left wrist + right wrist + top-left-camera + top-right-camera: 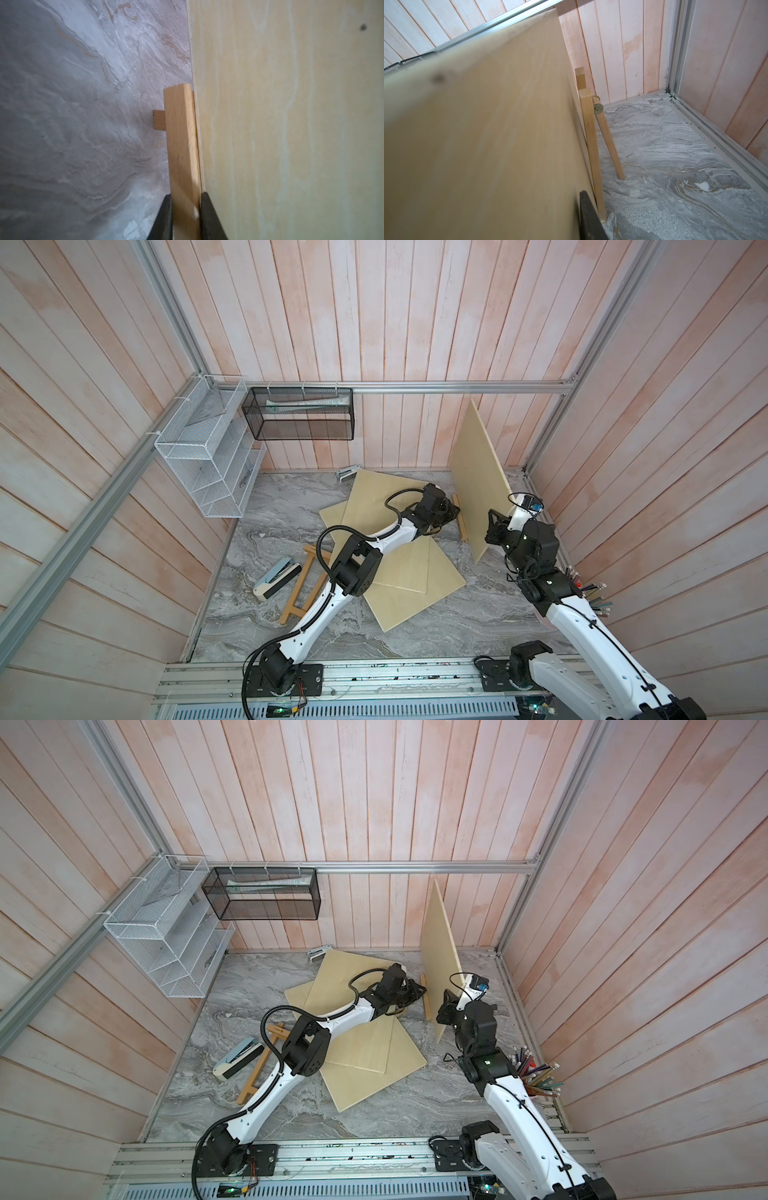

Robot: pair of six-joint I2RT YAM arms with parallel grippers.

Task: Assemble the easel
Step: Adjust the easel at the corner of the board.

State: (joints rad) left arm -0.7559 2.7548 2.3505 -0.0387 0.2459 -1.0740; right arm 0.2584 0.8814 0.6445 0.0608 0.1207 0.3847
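While right gripper [490, 526] pinches the upright board [478, 472], left gripper [185, 201] clamps the ledge [180, 135] against it.

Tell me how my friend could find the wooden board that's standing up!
Look to the back right corner of the marble table. The upright plywood board stands there on its edge, resting against a small wooden easel. The other plywood boards lie flat in a pile in the middle, so it is the only one standing.
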